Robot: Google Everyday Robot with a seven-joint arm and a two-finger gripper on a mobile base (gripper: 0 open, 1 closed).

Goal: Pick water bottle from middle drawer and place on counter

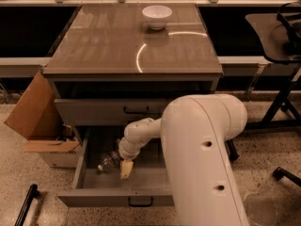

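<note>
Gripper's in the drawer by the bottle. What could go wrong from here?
1. The bottle lies on its side beside the gripper; a nudge could roll it toward the left wall of the drawer.
2. Lifting out, the bottle or arm might catch the shut drawer front just above.
3. The bowl sits at the far end of the counter; a deep placement could bump it.

Dim — counter (108, 46) glare, gripper (126, 169) in shadowed drawer (113, 199).

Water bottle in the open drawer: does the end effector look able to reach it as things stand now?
Probably yes. The middle drawer is pulled out, the end effector hangs inside it, right beside the water bottle, and nothing lies between them.
</note>
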